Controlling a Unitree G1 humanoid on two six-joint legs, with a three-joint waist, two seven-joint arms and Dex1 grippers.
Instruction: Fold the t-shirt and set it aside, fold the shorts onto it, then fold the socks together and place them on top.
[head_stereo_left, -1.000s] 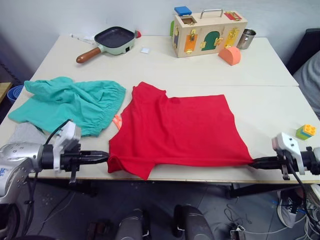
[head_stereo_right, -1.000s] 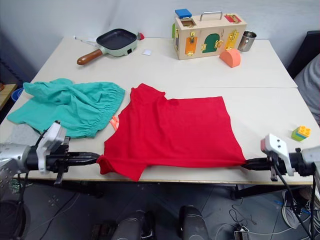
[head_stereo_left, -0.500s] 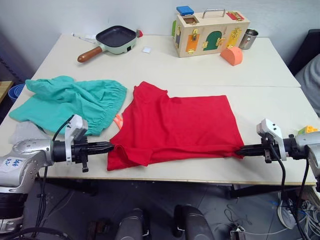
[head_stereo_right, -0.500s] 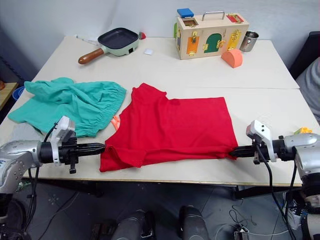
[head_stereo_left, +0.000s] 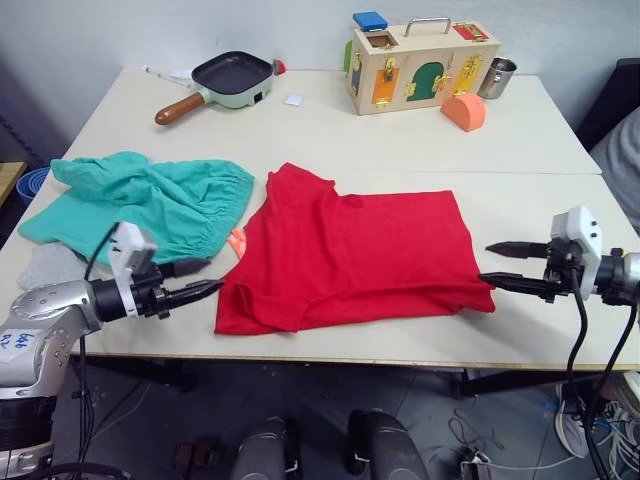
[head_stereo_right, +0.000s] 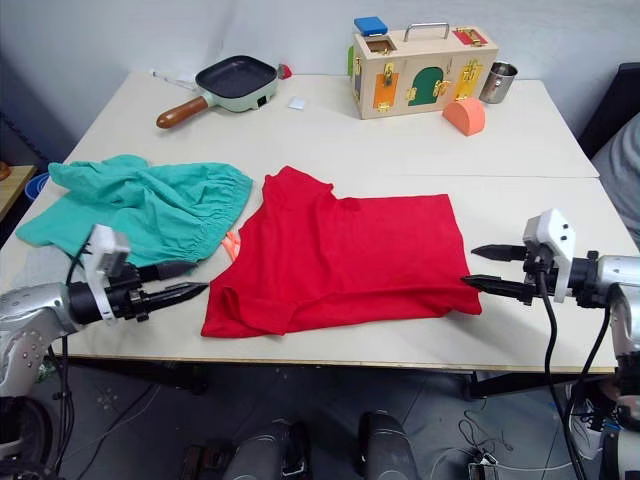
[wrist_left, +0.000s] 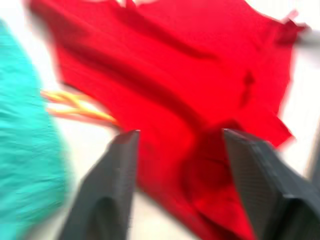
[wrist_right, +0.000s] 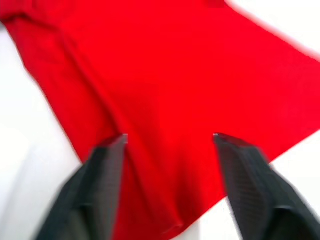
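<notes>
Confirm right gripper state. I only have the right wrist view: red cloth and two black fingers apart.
Observer: Right gripper is open, holding nothing, at the t-shirt's right edge.
Operator: Left one?
Observer: Left gripper is open too, just off the shirt's left corner, not touching it.
Operator: Shorts in the way?
Observer: The shorts lie bunched to the shirt's left, orange drawstring poking out between them.
</notes>
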